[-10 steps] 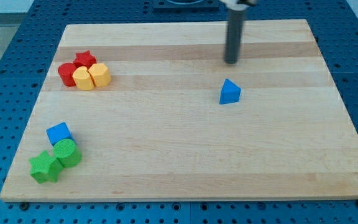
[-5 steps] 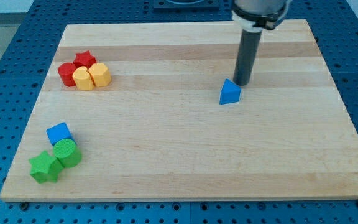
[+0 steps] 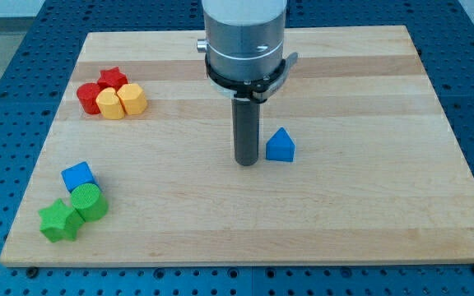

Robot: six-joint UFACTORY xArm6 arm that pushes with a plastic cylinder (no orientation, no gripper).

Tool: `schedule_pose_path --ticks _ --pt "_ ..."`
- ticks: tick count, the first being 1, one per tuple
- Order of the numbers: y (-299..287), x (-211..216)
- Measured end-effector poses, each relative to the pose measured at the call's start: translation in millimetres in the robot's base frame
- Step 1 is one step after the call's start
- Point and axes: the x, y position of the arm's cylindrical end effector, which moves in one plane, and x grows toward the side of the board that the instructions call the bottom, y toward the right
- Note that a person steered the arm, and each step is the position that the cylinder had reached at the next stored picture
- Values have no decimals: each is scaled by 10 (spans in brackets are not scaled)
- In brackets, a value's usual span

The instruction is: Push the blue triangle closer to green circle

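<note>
Rod-only end effector grips nothing; my tip [image 3: 246, 163] sits seemingly just left of the blue triangle [image 3: 281, 145].

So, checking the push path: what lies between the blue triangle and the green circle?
Only my tip, just left of the blue triangle; beyond it, bare board to the green circle.

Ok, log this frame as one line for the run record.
tip: left of blue triangle, small gap | green circle: bottom-left, beside blue cube and green star | push: incomplete
</note>
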Motion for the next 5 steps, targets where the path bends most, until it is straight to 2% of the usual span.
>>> schedule_pose_path --ticks 1,2,3,4,5 --pt "86 -488" --pt "479 -1172" --pt "942 -1050" --pt "971 -687" --pt "888 -569"
